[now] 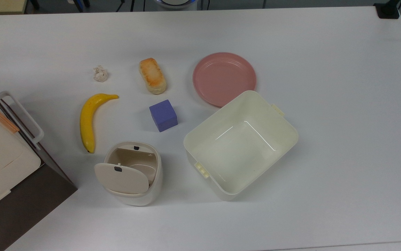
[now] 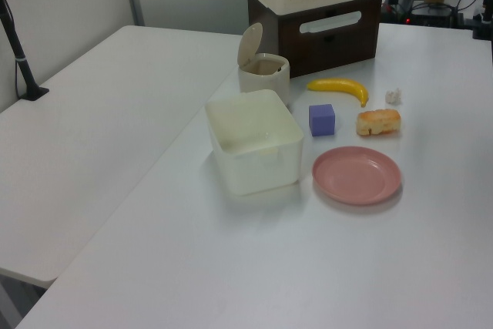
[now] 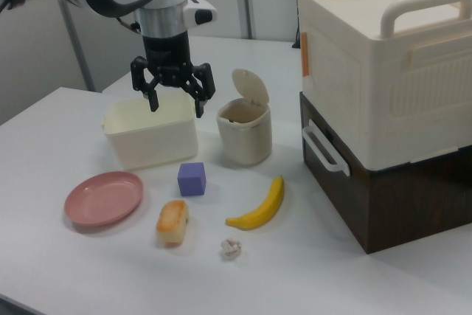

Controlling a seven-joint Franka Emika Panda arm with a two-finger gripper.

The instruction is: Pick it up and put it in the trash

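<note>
Gripper poised high, paper wad untouched

The spread-fingered, empty gripper (image 3: 173, 97) hangs before the tub (image 3: 150, 136); the crumpled paper wad (image 3: 231, 248) lies well below-right in the right view, beside the banana (image 3: 260, 206).

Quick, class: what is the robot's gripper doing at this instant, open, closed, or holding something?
Gripper: jaws spread open, holding nothing, hanging in the air above the table in the right view.
</note>
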